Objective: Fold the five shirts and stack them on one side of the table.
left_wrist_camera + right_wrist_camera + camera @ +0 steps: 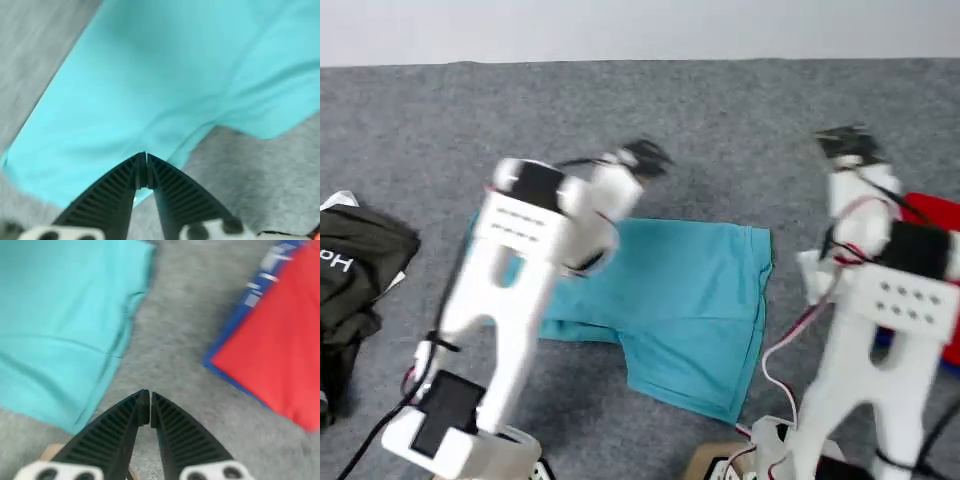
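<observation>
A teal shirt (685,300) lies partly folded on the grey table (720,120), in the middle. My left arm (535,250) stands over the shirt's left part. In the left wrist view my left gripper (145,159) is shut, hanging above the teal shirt (165,85) near one of its edges, with nothing seen between the tips. My right arm (880,290) stands to the right of the shirt. My right gripper (148,396) is shut over bare table, between the teal shirt (60,320) and a red shirt (280,350).
A black shirt (355,265) lies bunched at the table's left edge. At the right edge the red shirt (935,215) rests on something blue (235,325). Cables (780,350) run by the right arm's base. Grey table stretches open at the back.
</observation>
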You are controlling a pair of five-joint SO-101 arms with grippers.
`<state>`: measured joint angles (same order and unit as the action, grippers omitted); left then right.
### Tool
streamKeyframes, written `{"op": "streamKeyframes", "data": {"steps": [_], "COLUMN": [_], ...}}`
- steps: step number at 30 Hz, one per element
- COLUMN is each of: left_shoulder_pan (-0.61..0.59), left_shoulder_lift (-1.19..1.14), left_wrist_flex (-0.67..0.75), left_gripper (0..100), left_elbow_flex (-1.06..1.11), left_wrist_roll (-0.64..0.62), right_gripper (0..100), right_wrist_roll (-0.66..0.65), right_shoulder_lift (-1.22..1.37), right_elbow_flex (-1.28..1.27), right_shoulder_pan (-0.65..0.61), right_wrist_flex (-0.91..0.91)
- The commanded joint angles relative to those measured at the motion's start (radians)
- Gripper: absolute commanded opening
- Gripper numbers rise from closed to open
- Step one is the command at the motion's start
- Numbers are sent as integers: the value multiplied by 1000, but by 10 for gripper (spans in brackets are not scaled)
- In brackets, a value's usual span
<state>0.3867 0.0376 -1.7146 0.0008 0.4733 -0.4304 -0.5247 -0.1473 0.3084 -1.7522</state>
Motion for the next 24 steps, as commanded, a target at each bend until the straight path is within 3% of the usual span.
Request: {"op": "streamKeyframes", "data": {"steps": [1, 7, 16, 24], "left_shoulder_pan": [149, 315, 562, 606], "left_shoulder_lift": [-3, -123, -235, -387], "left_wrist_flex": [29, 63, 63, 167], "left_gripper": [6, 46, 136, 183], "left_elbow_flex": [31, 58, 58, 58], "left_wrist_roll": [-12, -12, -12, -14], "right_gripper": [9, 9, 11, 10], "right_wrist_roll": [12, 6, -5, -130], "right_shoulder_lift": [-70, -99, -99, -99], "right_elbow_flex": [48, 48, 48, 49], "right_shoulder_pan": [156, 344, 504, 611], "right_wrist_flex": [-36, -36, -36, -38]}}
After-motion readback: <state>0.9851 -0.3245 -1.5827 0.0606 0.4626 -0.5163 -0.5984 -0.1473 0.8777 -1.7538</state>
